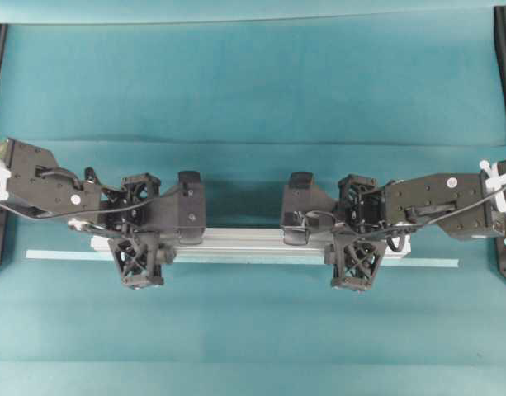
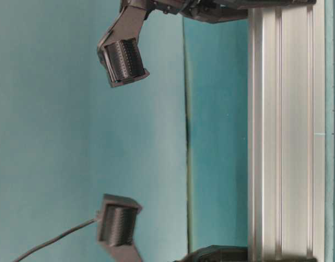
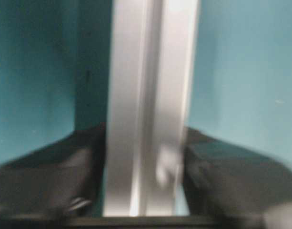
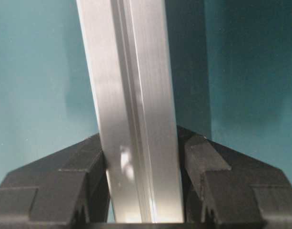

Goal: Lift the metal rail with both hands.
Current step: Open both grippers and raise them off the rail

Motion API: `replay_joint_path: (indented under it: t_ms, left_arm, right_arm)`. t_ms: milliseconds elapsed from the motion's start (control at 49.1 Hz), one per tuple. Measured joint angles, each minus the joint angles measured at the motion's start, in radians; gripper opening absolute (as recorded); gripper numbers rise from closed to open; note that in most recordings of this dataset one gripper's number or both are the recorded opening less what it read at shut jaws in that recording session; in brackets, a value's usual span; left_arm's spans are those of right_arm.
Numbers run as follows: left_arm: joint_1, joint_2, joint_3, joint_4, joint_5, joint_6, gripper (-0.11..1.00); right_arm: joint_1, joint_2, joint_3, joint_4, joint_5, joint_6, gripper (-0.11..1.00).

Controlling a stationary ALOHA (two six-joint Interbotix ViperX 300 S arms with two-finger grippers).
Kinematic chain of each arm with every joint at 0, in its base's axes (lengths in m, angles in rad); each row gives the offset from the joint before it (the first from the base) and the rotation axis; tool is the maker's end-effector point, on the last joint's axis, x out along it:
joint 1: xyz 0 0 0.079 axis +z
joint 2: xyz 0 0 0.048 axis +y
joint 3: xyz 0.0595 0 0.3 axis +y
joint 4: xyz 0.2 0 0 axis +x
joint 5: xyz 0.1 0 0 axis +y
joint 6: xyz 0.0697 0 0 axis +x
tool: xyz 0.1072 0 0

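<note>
Across the middle of the teal tabletop (image 1: pixel 253 99), the metal rail (image 1: pixel 244 239) is seen lying lengthwise from left to right in the overhead view. A thin pale strip (image 1: pixel 434 262) is laid parallel to it on the near side, just beside it and reaching further out at both ends.

The left gripper (image 1: pixel 139 235) is placed over the left part of the rail, one lattice finger on the far side and one on the near side, so that the rail is straddled. The right gripper (image 1: pixel 356 235) is placed likewise over the right part. Both black arms are brought in from the table's sides, and the two grippers are kept well apart along the rail.

From the left wrist view, which is blurred, the rail is shown running between the left gripper's fingers (image 3: pixel 50 176), both set close against its sides. Whether the rail is being pressed or merely flanked cannot be told. From the right wrist view, which is sharp, the rail is shown slightly tilted between the right gripper's fingers (image 4: pixel 55 176). Their tips are set against or just beside its sides, and a firm hold cannot be confirmed.

From the table-level view, which is turned on its side, the grooved face of the rail is shown along the frame's right side. Whether it is off the tabletop cannot be judged.
</note>
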Motion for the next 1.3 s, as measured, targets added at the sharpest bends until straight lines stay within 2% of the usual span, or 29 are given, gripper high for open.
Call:
replay_joint_path:
  t_ms: [41,81,143,224,590,977,1303]
  left_arm:
    - [0.002,0.0,0.002,0.0,-0.002,0.0,0.86]
    - [0.002,0.0,0.002,0.0,-0.005,0.003,0.91]
    - [0.002,0.0,0.002,0.0,-0.008,0.0,0.9]
    - [0.002,0.0,0.0,0.0,-0.011,0.002,0.87]
    - [0.002,-0.044,0.003,0.0,-0.006,0.02,0.88]
    - [0.003,-0.27,0.034,0.0,-0.005,0.026,0.88]
    - [0.002,-0.505,0.124,-0.002,-0.008,0.028,0.88]
  right_arm:
    - [-0.002,0.002,0.006,0.002,0.008,0.009,0.7]
    - [-0.002,0.003,0.012,0.002,0.008,0.012,0.78]
    - [-0.003,0.005,0.011,0.002,0.005,0.014,0.88]
    - [-0.003,0.005,0.011,0.002,0.003,0.015,0.94]
    - [-0.005,-0.038,0.011,-0.002,0.005,0.014,0.94]
    - [-0.009,-0.238,0.02,-0.003,-0.003,0.015,0.94]
    - [-0.021,-0.443,0.094,-0.003,-0.137,0.015,0.94]
